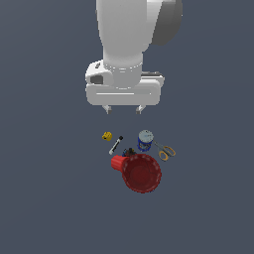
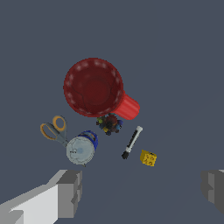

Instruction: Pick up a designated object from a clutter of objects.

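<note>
The wide dark red bowl (image 1: pixel 142 172) (image 2: pixel 93 86) with a ridged rim lies nearest the camera in the exterior view, its opening facing up. A bright red cup (image 1: pixel 117 162) (image 2: pixel 129 107) lies on its side touching the bowl. My gripper (image 1: pixel 123 109) (image 2: pixel 142 192) hangs open well above the floor, behind the clutter, nothing between its fingers (image 2: pixel 70 192). The clutter also holds a blue can (image 1: pixel 145 141) (image 2: pixel 82 148), orange-handled scissors (image 1: pixel 165 150) (image 2: pixel 53 128), a black-and-white marker (image 1: pixel 116 145) (image 2: pixel 132 142), a yellow piece (image 1: pixel 106 136) (image 2: pixel 148 158) and a small dark multicoloured item (image 1: pixel 130 152) (image 2: pixel 109 124).
All items lie close together on a plain dark grey floor (image 1: pixel 49 198). The bulky white arm (image 1: pixel 129 44) rises above the gripper at the top of the exterior view.
</note>
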{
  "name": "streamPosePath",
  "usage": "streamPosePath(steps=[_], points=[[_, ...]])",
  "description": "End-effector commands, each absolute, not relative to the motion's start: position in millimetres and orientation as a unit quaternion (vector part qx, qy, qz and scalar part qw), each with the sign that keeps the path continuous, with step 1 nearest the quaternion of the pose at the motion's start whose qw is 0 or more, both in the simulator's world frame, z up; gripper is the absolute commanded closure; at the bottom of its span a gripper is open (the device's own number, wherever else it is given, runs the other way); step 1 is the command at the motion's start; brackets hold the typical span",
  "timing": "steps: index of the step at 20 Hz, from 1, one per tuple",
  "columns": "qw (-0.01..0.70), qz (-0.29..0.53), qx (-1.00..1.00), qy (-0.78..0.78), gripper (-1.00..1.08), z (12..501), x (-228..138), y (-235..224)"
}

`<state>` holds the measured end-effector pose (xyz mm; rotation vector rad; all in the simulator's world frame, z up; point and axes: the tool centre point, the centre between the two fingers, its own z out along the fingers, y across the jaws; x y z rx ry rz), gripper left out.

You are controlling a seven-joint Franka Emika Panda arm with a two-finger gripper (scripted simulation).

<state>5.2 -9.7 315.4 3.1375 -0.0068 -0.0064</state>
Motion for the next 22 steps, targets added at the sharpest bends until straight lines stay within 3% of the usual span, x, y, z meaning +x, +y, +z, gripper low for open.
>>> streamPosePath(steps=[1, 12, 22], points=[[0.002, -0.002, 1.000, -0.002, -0.20, 315, 5, -10], [0.006, -0.013, 1.000, 0.004, -0.20, 310, 4, -3], [-0.012, -0.027, 0.999, 0.033, -0.20, 292, 27, -3]])
